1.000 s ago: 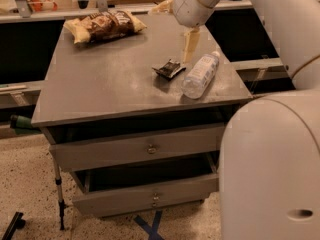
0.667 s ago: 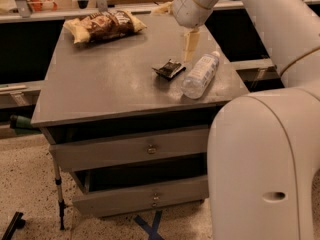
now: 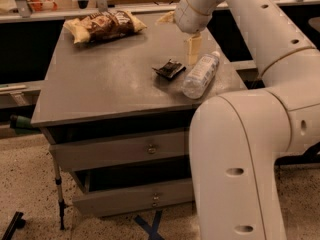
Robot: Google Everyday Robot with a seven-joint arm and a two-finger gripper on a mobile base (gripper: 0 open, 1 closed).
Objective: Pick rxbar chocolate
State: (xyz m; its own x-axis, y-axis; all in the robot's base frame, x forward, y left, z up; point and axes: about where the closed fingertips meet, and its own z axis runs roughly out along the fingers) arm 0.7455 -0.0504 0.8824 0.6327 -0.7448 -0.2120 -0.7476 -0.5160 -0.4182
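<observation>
The rxbar chocolate (image 3: 169, 69) is a small flat black wrapper lying on the grey table top (image 3: 100, 89), right of the middle. My gripper (image 3: 193, 49) hangs from the white arm just above and to the right of the bar, close to it but apart from it. A clear plastic water bottle (image 3: 201, 74) lies on its side directly right of the bar, under the gripper.
A yellow-brown chip bag (image 3: 104, 25) lies at the table's far left corner. The table has two drawers (image 3: 120, 151) below, the lower one pulled out a bit. My large white arm and base (image 3: 240, 154) fill the right foreground. A shelf rail runs behind the table.
The arm's lower body has swung further into the frame on the right. The gripper stays over the bar and bottle; the objects have not moved.
</observation>
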